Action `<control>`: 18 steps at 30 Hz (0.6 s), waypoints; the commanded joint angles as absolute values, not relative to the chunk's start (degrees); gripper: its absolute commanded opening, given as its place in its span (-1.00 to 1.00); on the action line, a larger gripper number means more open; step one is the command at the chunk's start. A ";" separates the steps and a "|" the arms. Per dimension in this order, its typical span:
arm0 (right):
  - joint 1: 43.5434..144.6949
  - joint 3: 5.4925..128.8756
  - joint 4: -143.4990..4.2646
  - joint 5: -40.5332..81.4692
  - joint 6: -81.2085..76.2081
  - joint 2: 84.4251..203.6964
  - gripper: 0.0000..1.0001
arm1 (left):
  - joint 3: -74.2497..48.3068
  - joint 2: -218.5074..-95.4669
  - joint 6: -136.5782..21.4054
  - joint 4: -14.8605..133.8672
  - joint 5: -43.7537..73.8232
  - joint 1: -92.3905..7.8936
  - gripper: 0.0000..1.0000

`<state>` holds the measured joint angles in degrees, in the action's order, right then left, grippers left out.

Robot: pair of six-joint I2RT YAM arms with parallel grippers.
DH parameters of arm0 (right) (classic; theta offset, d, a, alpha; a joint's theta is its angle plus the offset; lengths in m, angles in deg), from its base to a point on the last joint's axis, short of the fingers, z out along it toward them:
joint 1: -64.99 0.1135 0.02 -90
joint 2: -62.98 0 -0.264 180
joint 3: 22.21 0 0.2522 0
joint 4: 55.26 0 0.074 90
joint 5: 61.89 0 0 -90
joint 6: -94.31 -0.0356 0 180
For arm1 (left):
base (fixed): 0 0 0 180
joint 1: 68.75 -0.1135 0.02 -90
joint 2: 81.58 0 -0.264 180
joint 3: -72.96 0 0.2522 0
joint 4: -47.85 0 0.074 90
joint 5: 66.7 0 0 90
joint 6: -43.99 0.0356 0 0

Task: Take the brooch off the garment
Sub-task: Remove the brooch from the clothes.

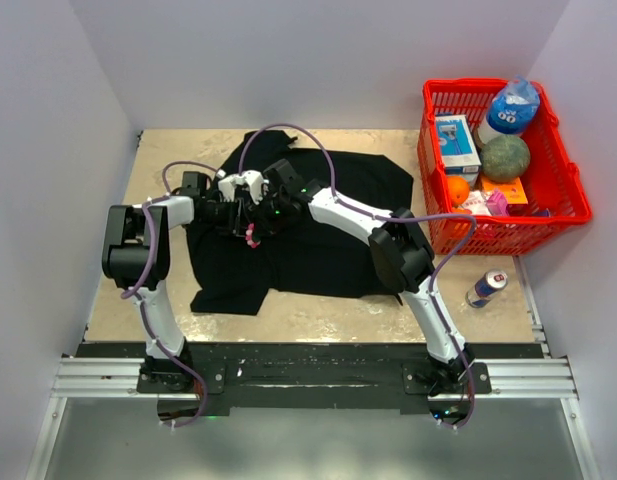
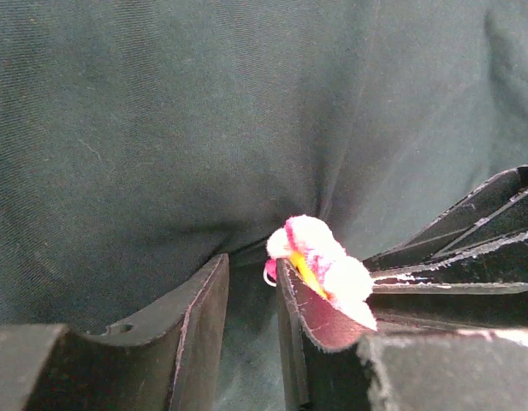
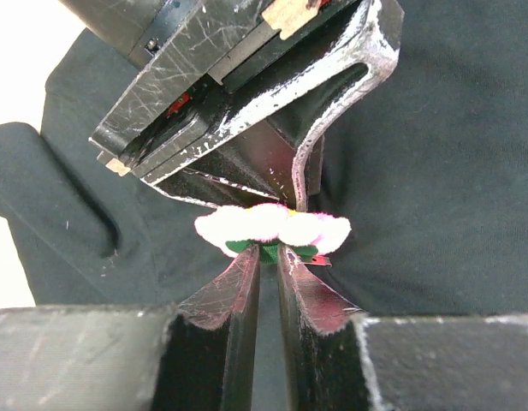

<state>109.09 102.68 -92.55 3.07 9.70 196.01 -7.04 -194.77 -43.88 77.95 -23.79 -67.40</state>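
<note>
White walls (image 1: 288, 60) enclose a tan table (image 1: 168, 150). The black garment (image 1: 328, 250) sprawls across its middle. A red basket (image 1: 518, 236) sits far right, with a can (image 1: 485, 288) just near of it. Left of the garment's centre, the right gripper (image 3: 269, 257) pinches the brooch (image 3: 272, 224) above the fabric. The left gripper (image 2: 253, 265), narrowly parted, grips nothing.

black garment (image 1: 318, 250), pink and yellow brooch (image 2: 319, 253); red basket (image 1: 508, 238)

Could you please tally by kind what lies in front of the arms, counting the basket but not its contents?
garment: 1
brooch: 1
basket: 1
can: 1
Total: 4
</note>
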 commanded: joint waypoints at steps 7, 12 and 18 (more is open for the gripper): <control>109.91 104.14 -88.44 4.11 7.92 198.42 -0.61 | -10.41 -189.88 -45.57 87.54 -11.43 -68.74 -0.24; 109.99 104.49 -88.45 4.56 8.01 199.21 -0.61 | -10.41 -185.56 -45.13 89.28 -11.33 -68.75 -0.12; 109.99 105.72 -88.18 4.81 7.13 200.53 -0.60 | -10.24 -183.89 -43.81 93.08 -19.85 -70.77 -0.02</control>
<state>109.61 103.23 -89.84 3.53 8.19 199.01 -10.06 -187.05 -44.58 90.32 -14.18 -69.63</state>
